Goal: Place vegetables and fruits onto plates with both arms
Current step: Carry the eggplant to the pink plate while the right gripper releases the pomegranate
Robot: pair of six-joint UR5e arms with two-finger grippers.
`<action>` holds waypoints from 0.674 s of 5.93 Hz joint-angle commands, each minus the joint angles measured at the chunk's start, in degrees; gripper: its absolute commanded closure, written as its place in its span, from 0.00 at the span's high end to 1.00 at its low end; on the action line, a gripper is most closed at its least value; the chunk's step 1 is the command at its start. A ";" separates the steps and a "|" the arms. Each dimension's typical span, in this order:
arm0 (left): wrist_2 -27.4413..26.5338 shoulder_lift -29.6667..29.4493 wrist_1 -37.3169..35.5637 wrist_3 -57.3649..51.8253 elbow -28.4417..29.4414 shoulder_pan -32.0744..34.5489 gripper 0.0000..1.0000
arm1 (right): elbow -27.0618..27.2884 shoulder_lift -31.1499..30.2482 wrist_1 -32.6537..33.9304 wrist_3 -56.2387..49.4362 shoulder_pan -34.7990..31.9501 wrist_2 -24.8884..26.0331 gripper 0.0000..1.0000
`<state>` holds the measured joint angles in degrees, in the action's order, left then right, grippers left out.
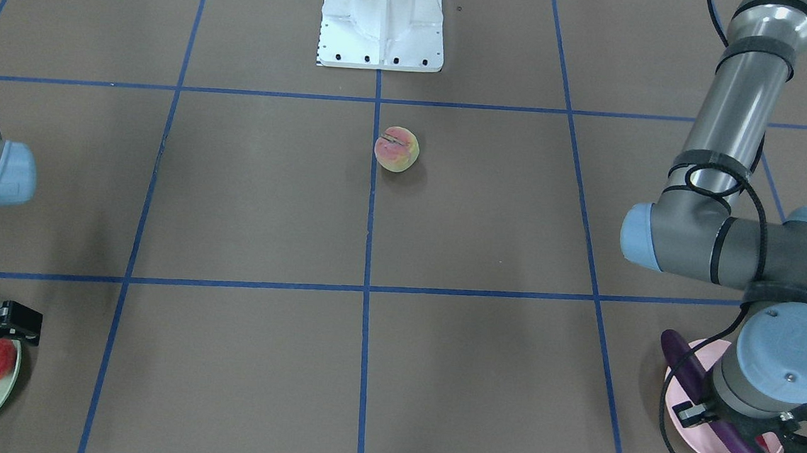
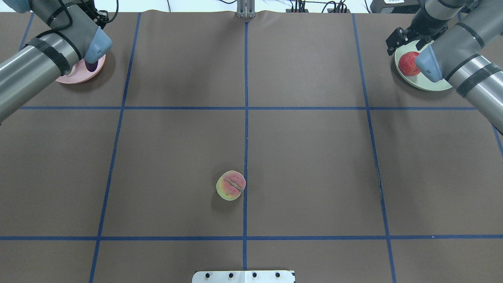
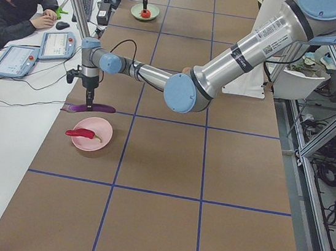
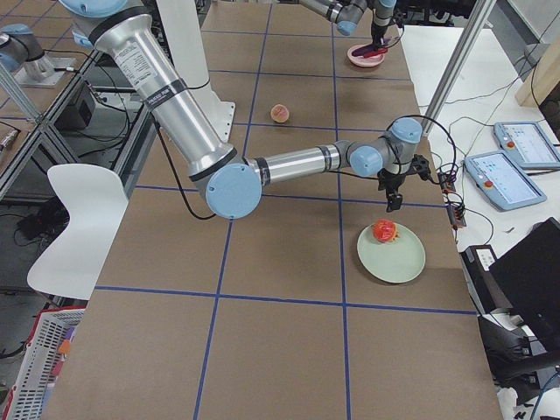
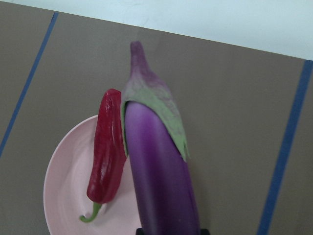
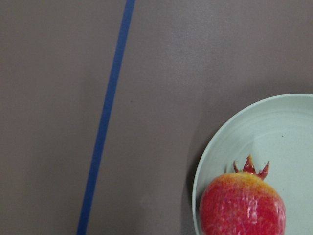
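Eggplant (image 5: 161, 186): clamped around its purple body by the left gripper (image 3: 89, 100) and held level over the rim of the pink plate (image 5: 63, 181).
Chili (image 5: 107, 152): lying on that pink plate, right beside the eggplant.
Pomegranate (image 6: 242, 205): sitting on the green plate (image 6: 288, 132), close to its rim.
Right gripper (image 4: 393, 203): hovering just above the pomegranate, clear of it. Its fingers are spread fully open.
Peach (image 2: 230, 185): alone mid-table, against the blue centre line.

Grey arms (image 1: 739, 101), light-blue caps (image 1: 640, 237), seemingly strapped black cables (image 1: 763, 237).
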<state>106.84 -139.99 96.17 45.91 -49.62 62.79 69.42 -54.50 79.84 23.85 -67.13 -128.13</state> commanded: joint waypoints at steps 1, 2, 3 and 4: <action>-2.77 0.95 1.47 -4.87 2.59 -0.21 0.00 | 6.49 1.85 8.04 5.11 -0.89 -4.21 1.00; -2.77 1.56 6.52 -4.78 4.86 -0.74 0.00 | 8.95 1.85 8.23 9.42 -0.55 -5.01 1.00; -2.77 1.56 7.01 -4.52 4.97 -1.00 0.18 | 12.03 1.50 8.23 13.99 1.11 -5.11 1.00; -2.69 1.56 7.19 -4.78 4.89 -1.09 0.72 | 15.28 1.15 8.23 19.34 3.83 -5.02 1.00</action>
<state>104.11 -138.48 102.83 41.27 -44.86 61.85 81.66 -53.05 88.00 38.31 -65.48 -133.11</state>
